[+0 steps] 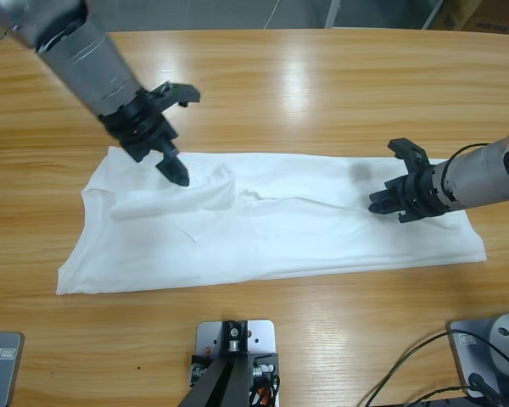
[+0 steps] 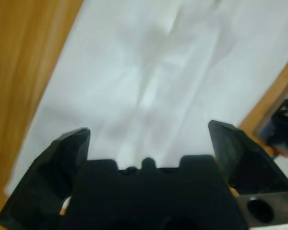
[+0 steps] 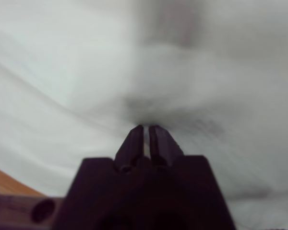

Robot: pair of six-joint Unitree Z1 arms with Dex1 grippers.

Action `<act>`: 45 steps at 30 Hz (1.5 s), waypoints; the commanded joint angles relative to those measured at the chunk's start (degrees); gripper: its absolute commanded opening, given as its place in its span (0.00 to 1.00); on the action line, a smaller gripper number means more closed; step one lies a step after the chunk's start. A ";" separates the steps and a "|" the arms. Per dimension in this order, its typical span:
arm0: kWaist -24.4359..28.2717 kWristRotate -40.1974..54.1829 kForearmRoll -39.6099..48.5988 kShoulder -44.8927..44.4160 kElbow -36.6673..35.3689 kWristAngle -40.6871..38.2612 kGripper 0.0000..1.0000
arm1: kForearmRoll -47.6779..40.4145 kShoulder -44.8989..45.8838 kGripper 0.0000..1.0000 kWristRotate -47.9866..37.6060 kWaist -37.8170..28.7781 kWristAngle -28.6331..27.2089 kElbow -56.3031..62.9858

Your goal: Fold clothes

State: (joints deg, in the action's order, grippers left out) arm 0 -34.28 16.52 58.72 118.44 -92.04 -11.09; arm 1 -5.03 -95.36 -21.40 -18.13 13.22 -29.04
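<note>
1. At about ten o'clock on the bench (image 1: 322,76), the left arm comes down from the upper corner. Its pincer (image 1: 187,137) is spread wide: both jaws point down over the cloth.
2. In the left wrist view that pincer (image 2: 149,128) has nothing between its jaws. We see only white cloth beyond it, with wood to either side.
3. The T-shirt (image 1: 305,229) lies flat across the middle of the bench, its long side running from nine o'clock to three o'clock. It is wrinkled. A raised fold bunches up just below the left pincer's jaws, and a crease trails from there towards three o'clock.
4. We cannot tell whether the left pincer's jaws touch the fabric or sit just above it.
5. At three o'clock the right arm reaches in from the side edge, with its pincer (image 1: 377,203) down on the right part of the T-shirt, about midway between its upper and lower edges.
6. In the right wrist view the right pincer (image 3: 146,127) has its jaws drawn nearly together, with only a thin white sliver between them. The cloth puckers at their tips, so we read it as pinching the T-shirt.
</note>
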 commanded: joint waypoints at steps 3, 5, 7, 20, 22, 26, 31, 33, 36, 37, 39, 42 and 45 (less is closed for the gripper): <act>9.23 -8.91 -8.29 -1.74 11.92 -7.33 0.86 | -0.01 -4.15 0.06 0.65 0.82 -0.04 1.57; 10.11 -9.97 -8.89 -1.42 13.75 -9.16 0.82 | -0.07 -4.54 0.06 0.65 0.82 -0.04 1.45; 10.72 -10.81 -9.22 -1.10 15.74 -10.35 0.79 | -0.07 -4.79 0.06 0.67 0.82 -0.04 1.45; 13.02 -11.69 -11.30 -1.86 20.71 -9.98 0.78 | -0.26 -5.63 0.06 0.65 0.82 0.05 1.36; 13.11 -11.67 -11.03 -3.07 20.96 -8.58 0.78 | -0.33 -5.65 0.06 0.69 0.82 0.05 1.36; 13.18 -11.60 -10.45 -5.22 21.12 -8.05 0.78 | -0.33 -5.72 0.06 0.67 0.82 0.05 1.36; 12.88 -11.46 -9.73 -6.87 21.96 -8.29 0.78 | -0.33 -5.72 0.06 0.72 0.82 -0.04 1.45; 12.41 -11.51 -9.50 -7.47 23.09 -8.42 0.78 | -0.38 -5.72 0.06 0.72 0.82 -0.04 1.45; 12.30 -11.67 -10.14 -7.68 25.49 -8.66 0.78 | -0.51 -5.98 0.06 0.72 0.82 0.05 1.45; 12.30 -11.81 -10.98 -7.57 26.20 -8.72 0.78 | -0.52 -6.12 0.06 0.72 0.82 0.05 1.45; 12.30 -12.41 -12.67 -6.68 26.62 -9.10 0.78 | -0.59 -6.07 0.06 0.74 0.82 0.05 1.45; 12.30 -12.97 -14.51 -3.53 26.23 -9.65 0.78 | -0.52 -5.93 0.06 0.71 0.82 0.13 1.53; 12.53 -13.82 -16.03 -2.16 25.85 -9.56 0.78 | -0.51 -5.59 0.06 0.72 0.82 0.13 1.62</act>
State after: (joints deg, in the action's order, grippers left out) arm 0 -21.60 4.60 45.97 111.62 -67.32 -20.07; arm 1 -5.67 -95.92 -21.39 -18.13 13.23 -29.26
